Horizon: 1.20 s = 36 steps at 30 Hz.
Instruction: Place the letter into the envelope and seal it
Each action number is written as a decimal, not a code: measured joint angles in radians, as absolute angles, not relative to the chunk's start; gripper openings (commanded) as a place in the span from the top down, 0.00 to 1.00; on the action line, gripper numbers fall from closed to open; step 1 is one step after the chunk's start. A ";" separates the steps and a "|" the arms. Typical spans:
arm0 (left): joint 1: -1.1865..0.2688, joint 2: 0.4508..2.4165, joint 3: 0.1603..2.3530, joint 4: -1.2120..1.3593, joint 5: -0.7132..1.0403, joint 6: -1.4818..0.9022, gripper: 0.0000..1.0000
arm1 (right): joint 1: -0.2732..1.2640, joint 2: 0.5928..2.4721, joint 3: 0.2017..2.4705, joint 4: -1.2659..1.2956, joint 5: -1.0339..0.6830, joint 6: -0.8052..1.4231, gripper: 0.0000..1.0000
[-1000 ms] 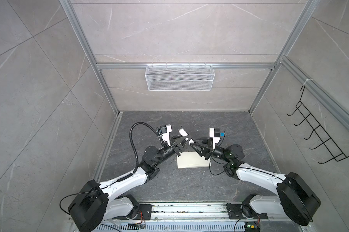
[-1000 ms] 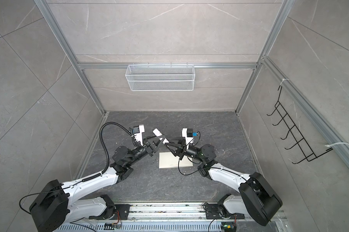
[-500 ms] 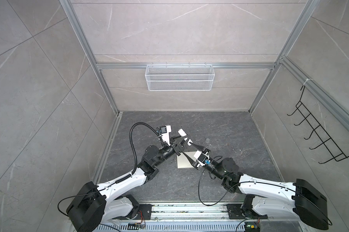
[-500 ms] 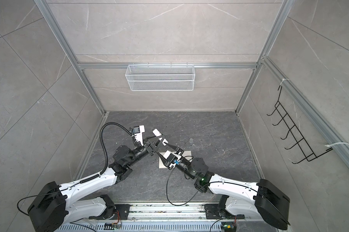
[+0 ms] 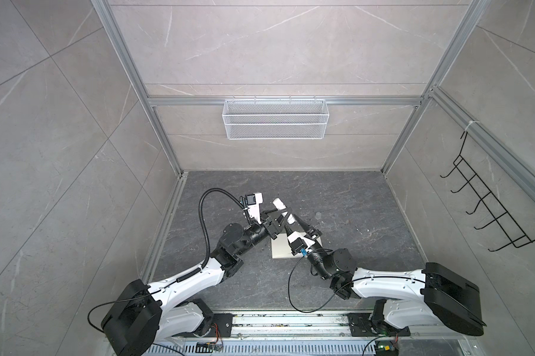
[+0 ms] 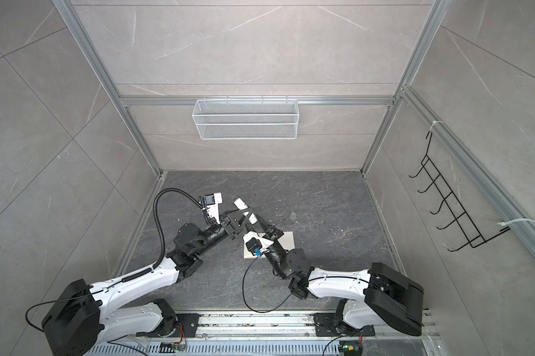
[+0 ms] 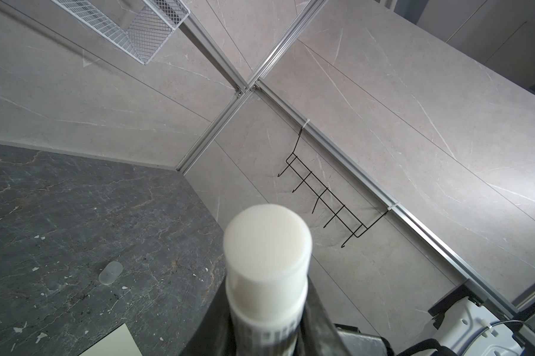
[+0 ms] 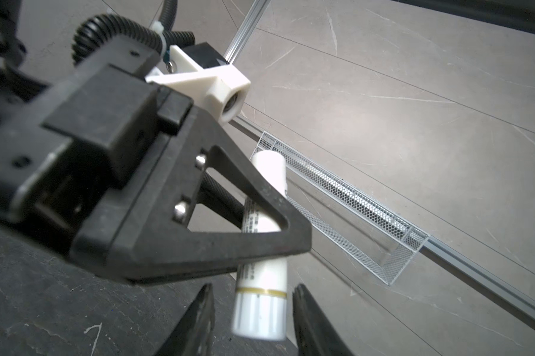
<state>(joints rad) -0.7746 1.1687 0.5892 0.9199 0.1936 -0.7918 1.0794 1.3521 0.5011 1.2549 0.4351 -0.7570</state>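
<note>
1. Two arms rise from the lower edge in both top views. The left arm [image 5: 183, 283] leans from lower left toward the centre, and the right arm [image 5: 383, 280] leans from lower right toward it, so the wrists meet mid-frame.
2. One envelope [image 5: 280, 251] lies flat on the dark floor [image 5: 352, 200] just below the frame's centre. Its long axis runs left to right, and the right wrist covers part of it.
3. The right gripper [image 5: 292, 224] points toward the upper left above the envelope. Its jaws stand partly apart around the lower end of the tube, and the right wrist view shows a slim gap on each side. It grips nothing.
4. The left gripper [image 5: 278, 217] points rightward and is clamped on the middle of one white tube [image 5: 279, 204]. The tube is held tilted off the floor, its long axis running from upper left to lower right.
5. One small translucent cap [image 5: 318, 214] lies on the floor right of the grippers, apart from them.
6. One wire basket [image 5: 274, 123] hangs on the back wall at upper centre, and one black hook rack [image 5: 488, 215] hangs on the right wall.
</note>
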 measured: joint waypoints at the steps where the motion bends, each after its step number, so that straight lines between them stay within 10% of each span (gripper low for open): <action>1: -0.775 1.168 0.589 0.920 0.194 -0.792 1.00 | 1.080 1.354 0.501 1.254 0.442 -0.757 0.61; 20: -0.775 1.165 0.589 0.929 0.198 -0.792 1.00 | 1.058 1.320 0.501 1.208 0.405 -0.591 1.00; 36: -0.785 1.191 0.590 0.995 0.301 -0.772 1.00 | 0.611 1.212 0.487 1.107 -0.588 0.344 0.99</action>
<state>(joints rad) -0.7845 1.1912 0.5903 0.9955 0.3008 -0.7719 0.6113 1.2118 0.4873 1.1072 -0.5884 0.3443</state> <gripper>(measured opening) 0.262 0.237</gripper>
